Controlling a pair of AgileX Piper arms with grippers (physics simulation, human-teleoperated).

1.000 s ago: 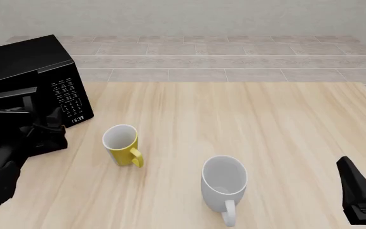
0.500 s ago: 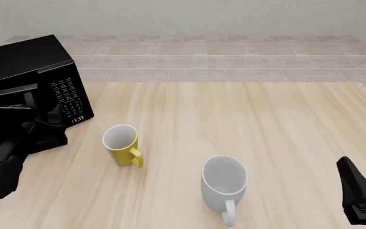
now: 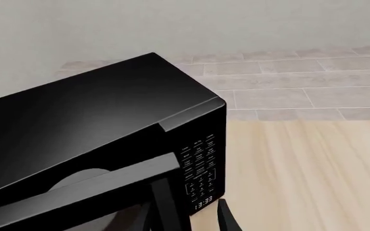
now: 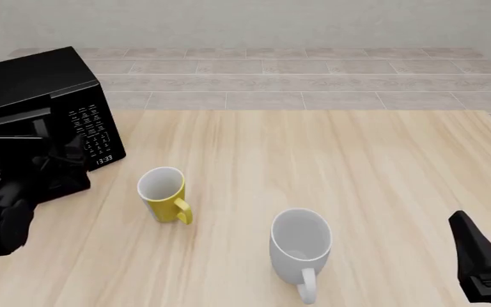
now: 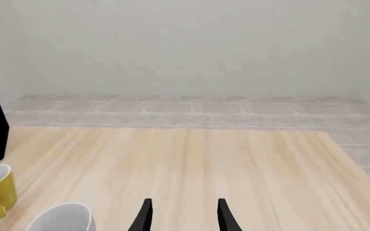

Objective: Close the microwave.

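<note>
On a pale wood table, the heavy glossy black microwave, door ajar w/ stiff hinge, is best pushed at the door's free edge; left gripper opening can't be told, right gripper is spread, empty.

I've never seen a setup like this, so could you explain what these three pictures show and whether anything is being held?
These are simulator renders of two robot arms at a wooden table. The front view looks down from behind the arms; the other two come from cameras on each wrist. The left gripper is against the partly open door of the black microwave, apparently pushing it shut, not holding it. The right gripper is open, empty, and off to the side. A yellow mug and a white mug stand on the table.
</note>
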